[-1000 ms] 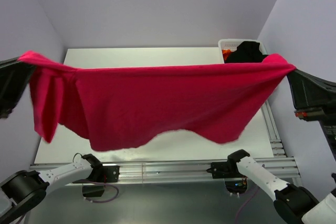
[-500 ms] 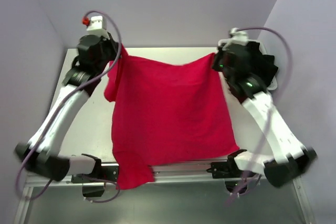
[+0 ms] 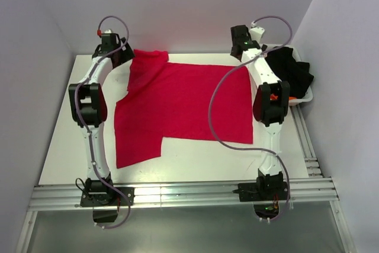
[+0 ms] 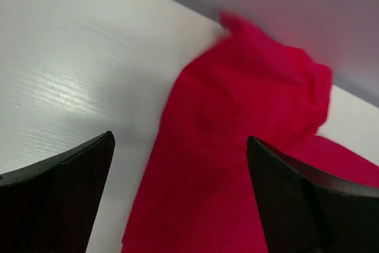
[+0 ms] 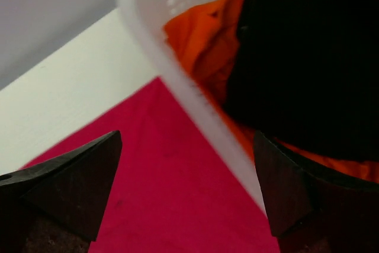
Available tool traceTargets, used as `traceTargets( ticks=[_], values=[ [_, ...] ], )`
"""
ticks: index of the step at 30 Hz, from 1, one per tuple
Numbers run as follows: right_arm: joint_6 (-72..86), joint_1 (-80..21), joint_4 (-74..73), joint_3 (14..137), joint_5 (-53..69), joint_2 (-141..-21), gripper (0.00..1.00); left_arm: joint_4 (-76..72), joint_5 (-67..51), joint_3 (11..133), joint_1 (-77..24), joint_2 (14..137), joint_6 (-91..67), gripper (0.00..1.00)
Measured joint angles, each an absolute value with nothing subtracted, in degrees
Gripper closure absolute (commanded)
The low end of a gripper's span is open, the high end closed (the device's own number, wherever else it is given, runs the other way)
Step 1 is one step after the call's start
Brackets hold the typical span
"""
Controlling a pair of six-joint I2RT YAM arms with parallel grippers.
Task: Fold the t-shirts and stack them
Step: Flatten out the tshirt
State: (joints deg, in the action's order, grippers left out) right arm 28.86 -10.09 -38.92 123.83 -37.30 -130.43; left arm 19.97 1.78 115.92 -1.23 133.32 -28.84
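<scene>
The crimson-red t-shirt lies spread on the white table, with one sleeve bunched at the far left corner and a flap reaching toward the near left. My left gripper hovers over that far-left corner, open, with only cloth beneath and nothing between its fingers. My right gripper is over the shirt's far-right corner, open and empty. A black t-shirt and an orange t-shirt sit in the basket.
The white lattice basket stands at the table's far right, its rim right beside the red shirt's corner. Purple walls close in behind and at both sides. Both arms stretch across the table's left and right sides.
Both grippers have opened and let go of the red shirt. It was held up stretched between them, was then drawn back over the table, and now lies flat.
</scene>
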Motion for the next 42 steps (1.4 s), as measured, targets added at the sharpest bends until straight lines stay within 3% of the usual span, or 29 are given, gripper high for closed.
traceTargets(
  ticks=[7,9,11,16,18,19,20,23,25,36,42],
  values=[
    [29.6,-8.0,-39.1,116.9,-36.6,-122.9,0.0,19.3,1.9,111.8,-3.7,124.4,-29.2,0.0],
    [30.5,-8.4,-38.7,113.4,-34.7,-118.5,0.08,18.6,1.7,108.0,-4.8,119.9,-29.2,0.02],
    [31.3,-8.9,-38.0,107.4,-30.6,-112.4,0.12,18.5,1.3,106.4,-5.5,116.9,-29.4,0.04],
    [32.4,-12.1,-36.4,92.1,-21.3,-97.4,0.12,18.5,3.0,96.4,-6.2,110.3,-30.9,0.05],
    [32.6,-14.8,-35.1,85.3,-18.0,-92.3,0.2,20.1,4.9,88.7,-7.0,105.8,-32.1,0.05],
    [32.8,-16.6,-34.5,83.0,-16.2,-90.9,0.32,21.5,5.5,85.1,-7.7,103.6,-32.8,0.05],
    [32.9,-18.1,-33.1,79.2,-13.1,-88.9,0.53,22.1,5.7,81.5,-8.5,101.3,-33.6,0.05],
    [34.5,-20.5,-31.9,72.1,-4.5,-87.1,0.94,23.8,5.9,73.9,-11.4,96.1,-36.2,0.07],
    [35.6,-20.4,-30.7,69.6,0.2,-88.9,1.0,24.5,5.7,69.6,-12.8,93.8,-38.3,0.07],
    [37.8,-20.8,-23.2,67.3,16.4,-104.3,1.0,30.3,5.9,64.9,-12.3,88.1,-42.8,0.06],
    [39.2,-20.9,-21.9,65.1,17.1,-105.8,1.0,32.8,6.1,65.6,-12.1,83.8,-43.2,0.06]
  ],
)
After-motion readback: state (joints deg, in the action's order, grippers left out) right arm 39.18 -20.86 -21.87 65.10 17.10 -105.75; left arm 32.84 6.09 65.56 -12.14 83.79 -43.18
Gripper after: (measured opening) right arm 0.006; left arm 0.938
